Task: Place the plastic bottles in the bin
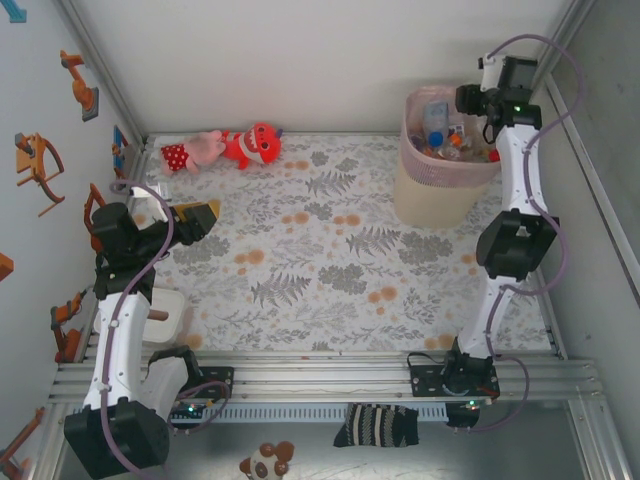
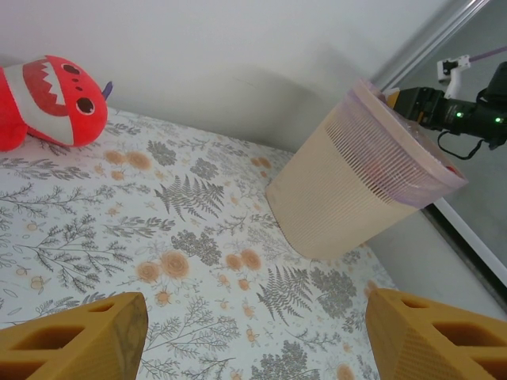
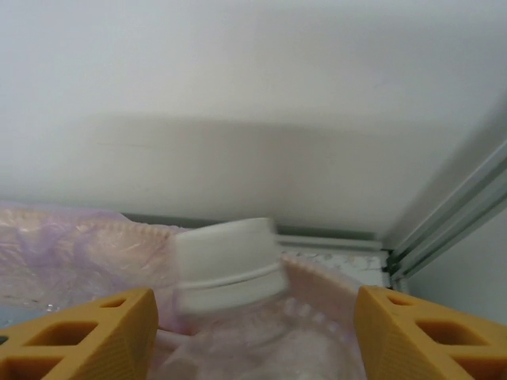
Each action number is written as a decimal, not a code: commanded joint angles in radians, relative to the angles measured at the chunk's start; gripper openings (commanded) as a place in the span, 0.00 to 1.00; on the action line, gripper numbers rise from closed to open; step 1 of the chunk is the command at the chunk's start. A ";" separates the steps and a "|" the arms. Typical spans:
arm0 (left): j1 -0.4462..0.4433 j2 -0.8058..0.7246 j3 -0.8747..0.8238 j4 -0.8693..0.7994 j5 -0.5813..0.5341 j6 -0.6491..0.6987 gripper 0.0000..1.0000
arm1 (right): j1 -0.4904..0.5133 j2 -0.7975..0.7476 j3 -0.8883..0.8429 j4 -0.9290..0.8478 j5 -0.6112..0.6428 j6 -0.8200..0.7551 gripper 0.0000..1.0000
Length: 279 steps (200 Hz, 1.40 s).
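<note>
Yellow fingertips (image 3: 79, 336) loom right at the right wrist lens, two of them, spread wide. The right hand (image 3: 255, 332) is released. Between the fingers is one clear bottle (image 3: 230, 265) with a white cap. It's blurred, and I can't see it touching either finger. It sits over the pink rim of the bin (image 3: 317, 273).

Up to the top camera: one bin, far right on the flowered tabletop (image 1: 330, 250), close to the back wall. The right arm reaches over it, its hand above the opening. From here you look straight down inside at the plastic bottles (image 1: 445, 135) heaped together. There are several, with a blue label and orange bits showing, but they're too jumbled for a firm count.

Two plush toys lie at the far left by the wall, touching: one red plush (image 1: 258, 145) and one pink plush (image 1: 195, 150).

The left hand (image 2: 257, 340) is near the left edge, well apart from the bin, fingers wide open and holding nothing. Its camera gives the bin side-on, pink mesh band over cream body. That wall hides the contents. The red plush is at upper left.
</note>
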 commanded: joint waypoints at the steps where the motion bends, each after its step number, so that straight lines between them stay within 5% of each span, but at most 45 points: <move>1: -0.001 -0.007 0.020 0.006 0.009 0.022 0.73 | -0.006 -0.046 0.025 -0.068 -0.102 0.043 0.61; 72: -0.004 -0.008 0.015 0.028 0.013 0.001 0.73 | -0.005 -0.320 -0.231 -0.058 -0.283 0.083 0.58; 153: -0.004 -0.005 0.016 0.020 0.011 0.005 0.73 | -0.002 -0.319 -0.229 -0.130 0.100 0.032 0.59; 190: -0.004 -0.005 0.015 0.018 0.012 0.005 0.73 | -0.003 -0.252 -0.245 -0.066 0.140 -0.007 0.59; 221: -0.004 -0.009 0.016 0.008 0.007 0.013 0.73 | -0.001 -0.171 -0.168 -0.117 0.179 0.006 0.70; 279: -0.004 -0.002 0.020 0.013 0.010 0.012 0.73 | 0.017 -0.267 -0.170 -0.113 0.211 0.017 0.76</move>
